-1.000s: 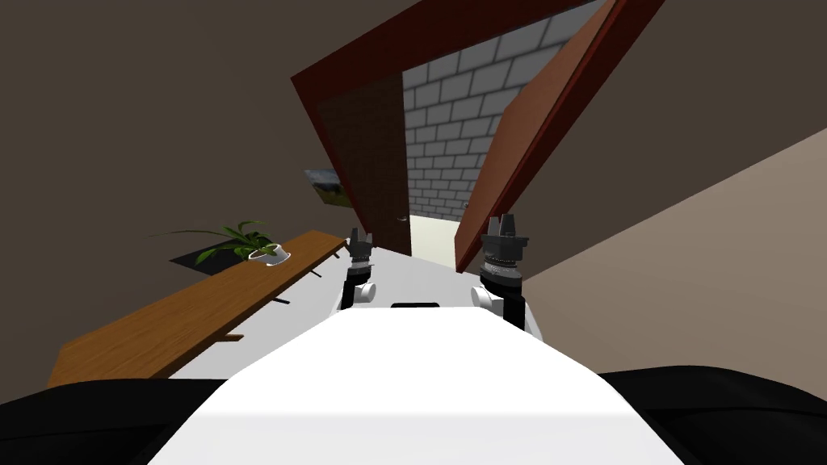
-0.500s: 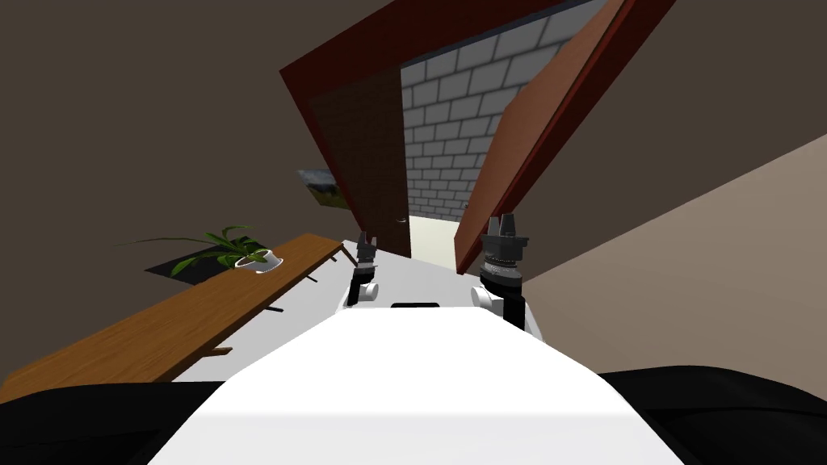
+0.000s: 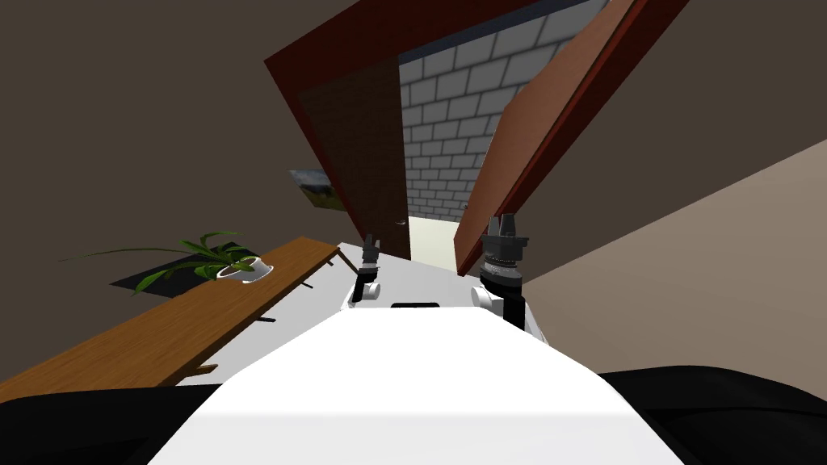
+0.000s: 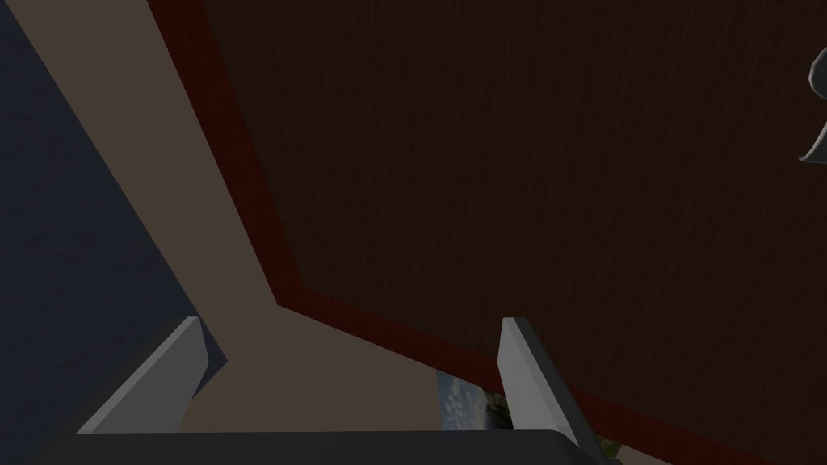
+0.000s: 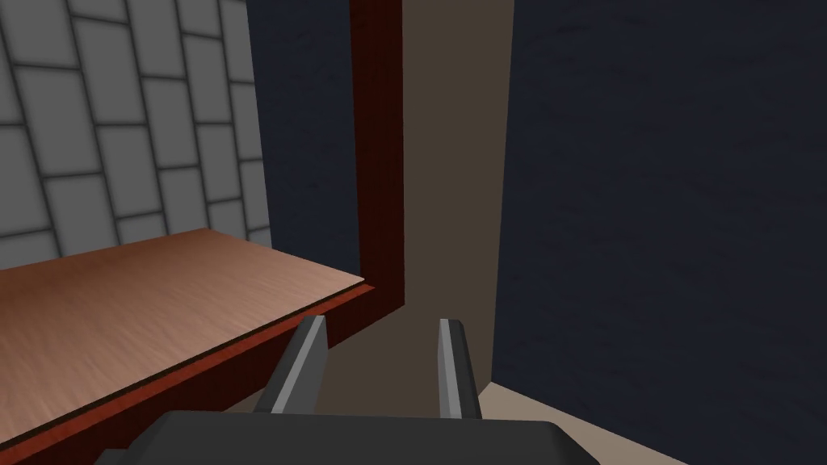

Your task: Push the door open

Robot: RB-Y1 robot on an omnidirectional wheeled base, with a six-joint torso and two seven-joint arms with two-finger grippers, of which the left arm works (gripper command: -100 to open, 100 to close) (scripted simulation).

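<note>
A double door stands in a dark red frame (image 3: pixel 323 40). Its dark brown left leaf (image 3: pixel 363 153) is nearly closed and carries a small handle (image 3: pixel 401 220). The lighter brown right leaf (image 3: pixel 533 129) is swung open, and a grey brick wall (image 3: pixel 452 121) shows through the gap. My left gripper (image 3: pixel 370 246) is raised close before the left leaf. In the left wrist view that gripper (image 4: pixel 351 379) is open and empty, facing the dark panel (image 4: pixel 525 161) with the handle (image 4: pixel 816 113) off to one side. My right gripper (image 3: pixel 504 224) is held by the right leaf's lower edge. In the right wrist view it (image 5: pixel 375 363) stands narrowly open and empty beside the leaf (image 5: pixel 121 307).
A long wooden table (image 3: pixel 145 339) runs along the wall on my left, with a potted plant (image 3: pixel 210 258) in a white pot on it. A small picture (image 3: pixel 316 190) hangs beside the door frame. A beige wall (image 3: pixel 711 266) closes in on the right.
I have moved nearer the door: the frame looks larger and the table and plant have slid left. My left gripper has reached forward and slightly right toward the left leaf. The right arm has stayed put.
</note>
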